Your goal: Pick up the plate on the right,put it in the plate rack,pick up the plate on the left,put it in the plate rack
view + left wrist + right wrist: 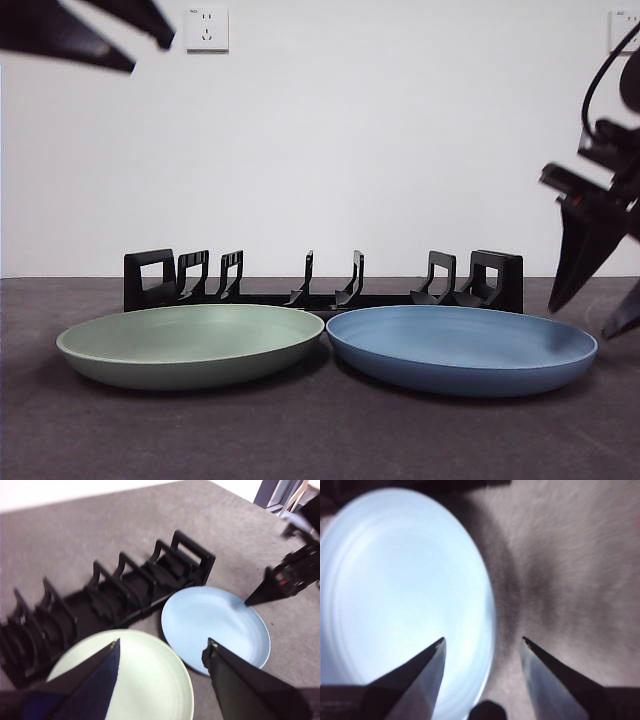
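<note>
Grey table (320, 440), blue plate (395, 605) beneath right hand (482, 645)

Two plates (190, 345) side by side before plate rack (320, 280).

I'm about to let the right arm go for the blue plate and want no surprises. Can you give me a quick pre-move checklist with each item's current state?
1. Right gripper open: ok, its jaws stand apart.
2. Right gripper lined up on the blue plate: ok, one jaw is over the plate, the other over the table, straddling its rim.
3. Blue plate free: ok, it lies flat and nothing grips it.
4. Plate rack slots free: ok, no plate stands between the dividers.
5. Left gripper out of the way: ok, open, above the green plate, holding nothing.
6. Plates touching each other: cannot tell.
</note>
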Robot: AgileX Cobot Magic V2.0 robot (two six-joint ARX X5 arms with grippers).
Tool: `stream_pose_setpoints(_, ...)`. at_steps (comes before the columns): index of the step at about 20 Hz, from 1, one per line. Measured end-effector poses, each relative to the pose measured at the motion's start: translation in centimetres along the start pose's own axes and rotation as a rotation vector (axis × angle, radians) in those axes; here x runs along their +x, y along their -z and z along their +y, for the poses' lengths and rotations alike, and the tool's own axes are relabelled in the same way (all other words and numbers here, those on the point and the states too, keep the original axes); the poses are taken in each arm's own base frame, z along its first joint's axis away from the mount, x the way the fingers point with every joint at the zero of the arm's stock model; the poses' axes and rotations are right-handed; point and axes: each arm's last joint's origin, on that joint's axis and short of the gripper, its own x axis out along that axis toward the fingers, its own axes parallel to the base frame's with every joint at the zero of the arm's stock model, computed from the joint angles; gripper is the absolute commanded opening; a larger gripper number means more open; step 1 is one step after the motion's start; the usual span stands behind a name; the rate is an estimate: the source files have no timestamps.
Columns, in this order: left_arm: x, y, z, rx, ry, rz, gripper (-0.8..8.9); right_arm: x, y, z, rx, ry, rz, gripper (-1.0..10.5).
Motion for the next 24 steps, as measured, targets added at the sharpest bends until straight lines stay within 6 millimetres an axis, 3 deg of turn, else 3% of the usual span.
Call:
stream_pose_setpoints(4, -0.1, -0.8, -1.4, 0.073, 0.011, -0.021, 2.86, 1.7, 0.1, -0.7, 0.02, 0.003, 0.048, -0.2)
stream_pose_setpoints(9, 0.1, -0.3, -2.6, 0.195, 0.059, 0.02, 2.85, 1.6, 0.1, -0.7, 0.042, 0.015, 0.049, -0.2)
stream_pose_setpoints(13, 1.4, 0.9, -4.1, 0.389, 0.153, 0.123, 2.83, 0.3, 0.7, -0.3, 0.078, 0.027, 0.1, -0.2)
stream_pose_setpoints(19, 4.2, 3.0, -8.5, 0.692, 0.341, 0.227, 2.83, -4.5, -0.4, 2.4, 0.058, 0.001, 0.088, -0.2)
stream_pose_setpoints(24, 5.9, 4.8, -11.0, 0.904, 0.258, 0.307, 2.83, -4.7, -0.7, 5.6, -0.041, -0.068, 0.113, -0.2)
